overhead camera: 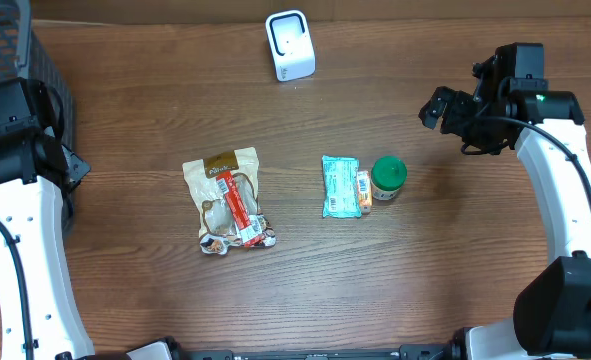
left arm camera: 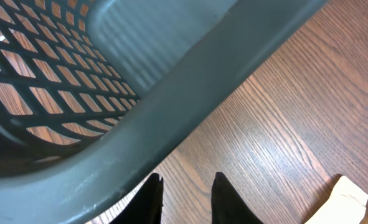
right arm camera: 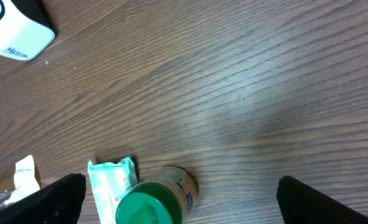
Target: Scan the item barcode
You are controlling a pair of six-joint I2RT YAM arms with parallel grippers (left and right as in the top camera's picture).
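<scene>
Wood-grain table carries the green-lidded jar point(overhead camera: 388, 178) upright at centre-right, inward of the right gripper point(overhead camera: 441, 108) (the nearer one, gaping wide, empty) while the left gripper point(left arm camera: 187, 186), barely parted and empty, hovers beside the basket point(left arm camera: 171, 118).

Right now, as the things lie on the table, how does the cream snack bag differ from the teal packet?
The cream snack bag is larger than the teal packet. A red stick pack lies across the bag; nothing lies on the packet. The bag lies apart from the rest, while the packet lies beside a small orange item and a green-lidded jar. Both lie flat on the wooden table.
</scene>
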